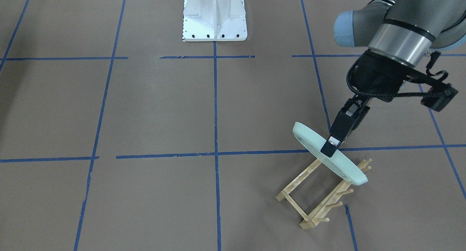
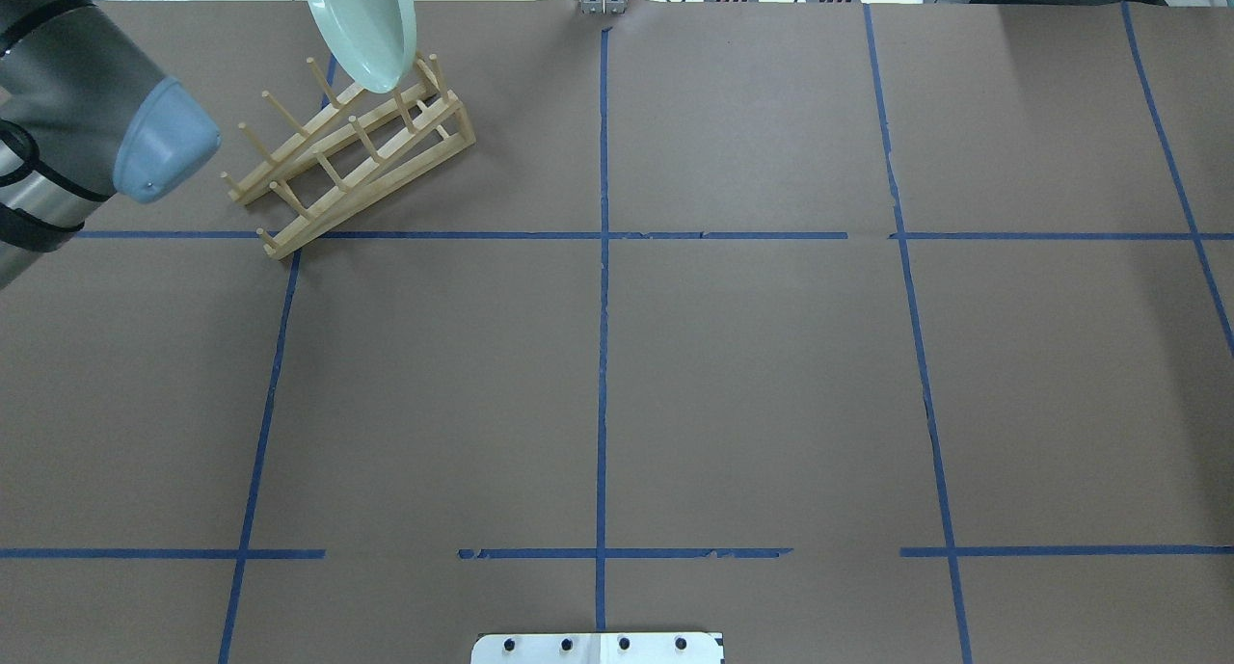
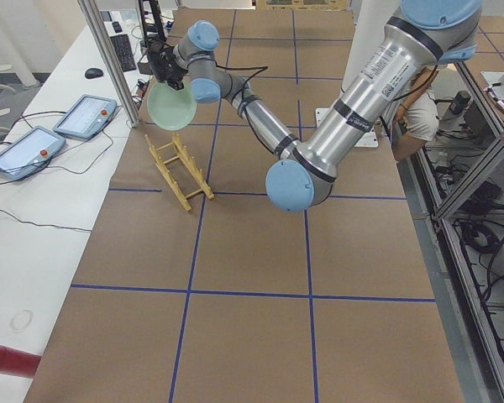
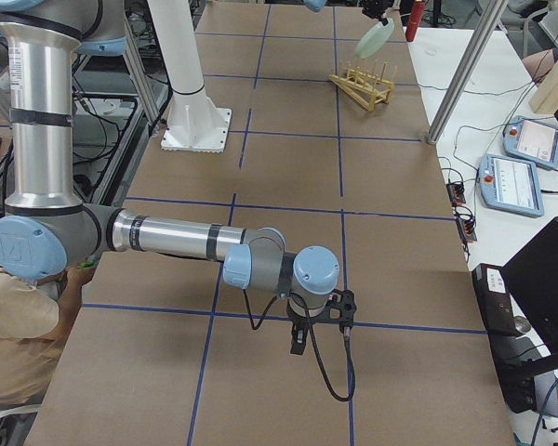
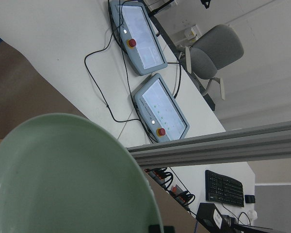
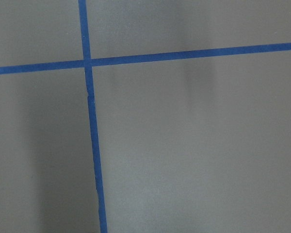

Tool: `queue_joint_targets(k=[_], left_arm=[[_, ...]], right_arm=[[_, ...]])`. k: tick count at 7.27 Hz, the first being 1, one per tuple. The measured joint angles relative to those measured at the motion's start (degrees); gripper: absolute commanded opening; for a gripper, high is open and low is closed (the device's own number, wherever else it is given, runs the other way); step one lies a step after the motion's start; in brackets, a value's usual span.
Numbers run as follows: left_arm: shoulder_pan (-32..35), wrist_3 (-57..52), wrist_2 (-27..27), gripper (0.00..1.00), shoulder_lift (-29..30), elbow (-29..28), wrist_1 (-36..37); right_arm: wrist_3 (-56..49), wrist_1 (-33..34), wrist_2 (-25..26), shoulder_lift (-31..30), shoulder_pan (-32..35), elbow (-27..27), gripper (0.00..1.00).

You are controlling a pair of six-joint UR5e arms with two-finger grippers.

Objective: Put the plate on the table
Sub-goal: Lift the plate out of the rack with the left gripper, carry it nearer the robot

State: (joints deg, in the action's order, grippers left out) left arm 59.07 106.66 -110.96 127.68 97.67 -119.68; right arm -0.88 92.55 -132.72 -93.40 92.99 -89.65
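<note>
The pale mint-green plate (image 1: 309, 138) is held on edge and tilted over one end of the light wooden peg rack (image 1: 316, 196). My left gripper (image 1: 332, 146) is shut on the plate's rim. The plate also shows in the overhead view (image 2: 362, 23), in the left side view (image 3: 171, 105) just above the rack (image 3: 181, 172), and large in the left wrist view (image 5: 63, 179). The brown table (image 1: 153, 109) is crossed by blue tape lines. My right gripper (image 4: 299, 339) hangs low over the table far from the rack; I cannot tell whether it is open.
The white robot base (image 1: 214, 18) stands at the table's edge. Beside the rack's end of the table are a white bench with two teach pendants (image 3: 84, 113), cables and an aluminium post (image 3: 109, 59). A red cylinder (image 3: 8, 359) lies on the bench.
</note>
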Motion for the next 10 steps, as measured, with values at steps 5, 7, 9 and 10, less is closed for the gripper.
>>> queue_joint_targets(k=[5,7,9,10], left_arm=[[-20.33,-11.88,0.03,0.0,9.9,-7.33,40.81],[-24.0,-17.54,0.94,0.0,14.38,-15.07,46.59],[-28.25,-19.64,3.01,0.86,14.46,-17.45,47.67],[-29.71,-20.11,3.45,1.0,14.01,-17.76,47.75]], right_arm=[[0.0,0.0,0.0,-0.03,0.0,0.0,1.0],[0.0,0.0,0.0,-0.03,0.0,0.0,1.0],[0.0,0.0,0.0,-0.03,0.0,0.0,1.0],[0.0,0.0,0.0,-0.03,0.0,0.0,1.0]])
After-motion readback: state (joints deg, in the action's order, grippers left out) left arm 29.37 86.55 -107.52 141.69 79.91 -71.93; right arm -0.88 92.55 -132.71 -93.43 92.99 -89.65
